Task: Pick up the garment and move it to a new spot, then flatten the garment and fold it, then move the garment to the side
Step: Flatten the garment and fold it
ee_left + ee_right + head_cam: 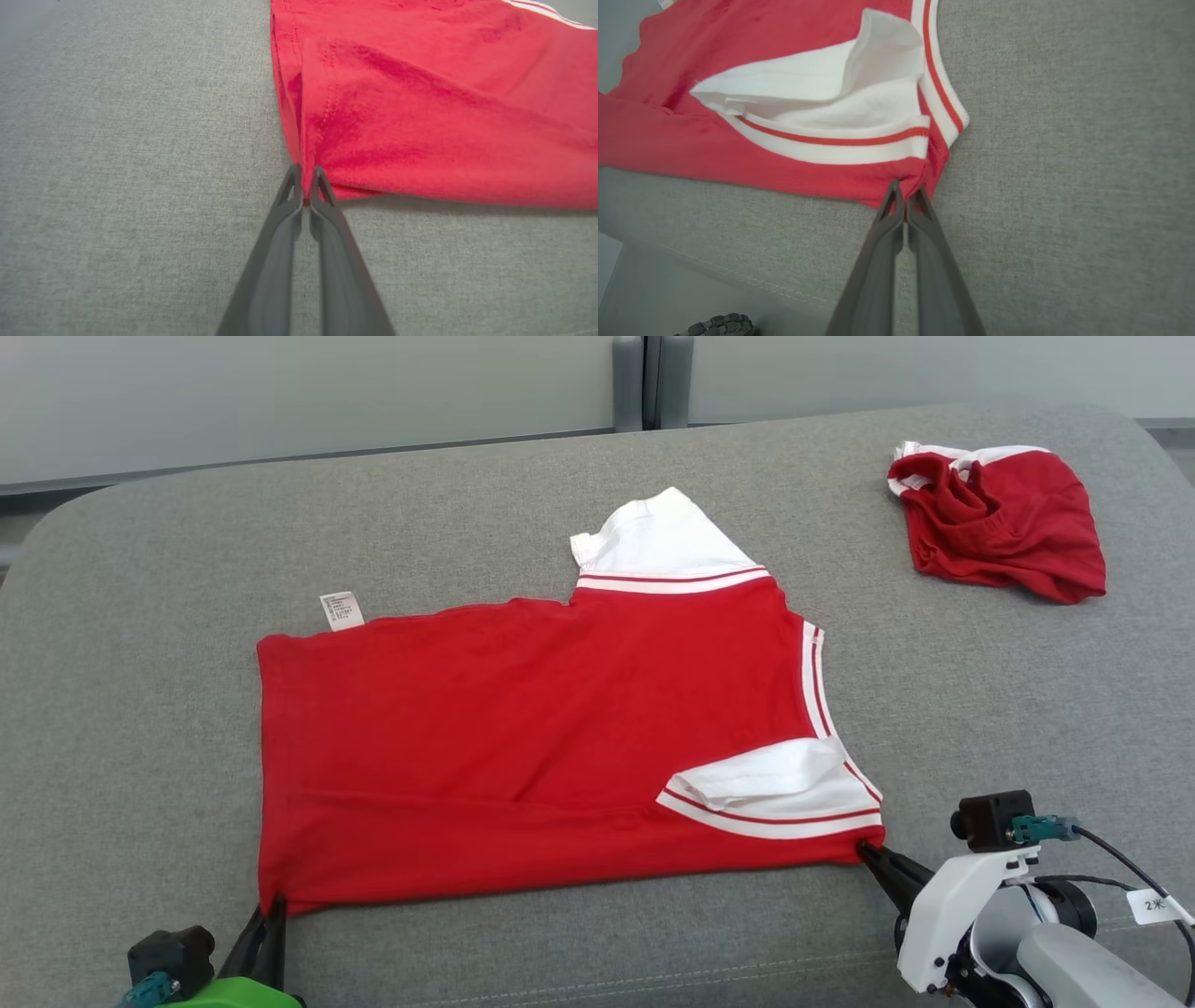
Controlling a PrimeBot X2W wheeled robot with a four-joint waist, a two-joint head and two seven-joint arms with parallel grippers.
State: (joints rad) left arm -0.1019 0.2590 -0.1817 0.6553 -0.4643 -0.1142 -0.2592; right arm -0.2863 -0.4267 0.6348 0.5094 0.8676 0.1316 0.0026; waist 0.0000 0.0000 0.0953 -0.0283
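- Grey woven upholstery [140, 616] with rounded corners and a stitched seam along its near edge spreads under everything. A pale wall and a grey post [651, 383] stand at 12 o'clock.
- The left gripper [276, 907], at 7 o'clock in the head view, has its two dark, tapering fingers pressed together. They pinch the hem corner of the garment [541, 747], and the stitched hem puckers into a ridge running away from the tips.
- The right gripper [864, 847], at 5 o'clock on a white moulded wrist, is likewise clamped tight. It nips the garment's other near corner just below the striped trim.
- The garment is a red knit shirt lying flat in the middle of the cushion, its near edge stretched between the two grippers.
- Its near sleeve [775, 779] is white with red-and-white ribbed banding and lies folded over the red body at 4 o'clock.
- A far sleeve [658, 537], also white, juts out at 12 o'clock.
- A white care label [342, 610] pokes out at 10 o'clock, its print too small to read.
- A paper tag [1156, 903] on the right arm's cable begins with "2".
- A second red-and-white piece [1004, 523] sits bunched, well apart at 2 o'clock.
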